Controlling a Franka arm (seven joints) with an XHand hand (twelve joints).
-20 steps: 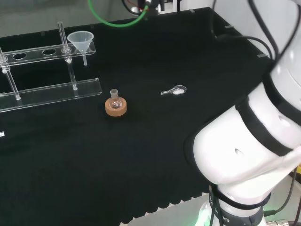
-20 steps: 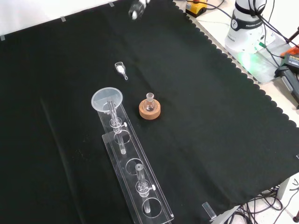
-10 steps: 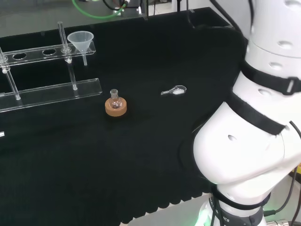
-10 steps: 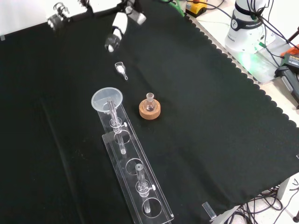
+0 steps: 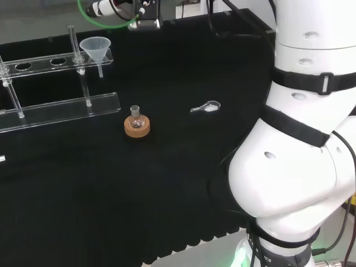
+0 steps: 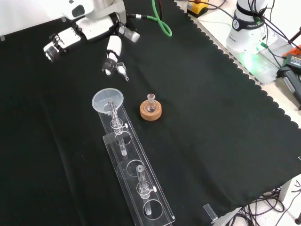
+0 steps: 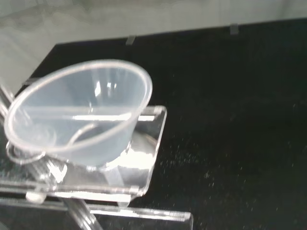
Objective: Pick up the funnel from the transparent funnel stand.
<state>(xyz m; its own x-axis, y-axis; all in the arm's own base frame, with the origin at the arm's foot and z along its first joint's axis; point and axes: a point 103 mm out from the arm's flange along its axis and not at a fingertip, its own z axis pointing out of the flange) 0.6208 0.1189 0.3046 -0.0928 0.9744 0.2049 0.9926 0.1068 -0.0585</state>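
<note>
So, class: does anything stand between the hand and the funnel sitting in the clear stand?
Nothing visible does. In the front view the hand hangs above the funnel, with bare cloth between; the small scoop lies just beside that path. The wrist view shows the funnel unobstructed.

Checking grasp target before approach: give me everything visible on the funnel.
The funnel is clear, plastic-looking, with a wide round cone and a narrow stem. It sits upright in the end hole of the transparent funnel stand, stem hanging down through the top plate. Only the stand touches it; the hand is apart from it, farther back in the front view.
</note>
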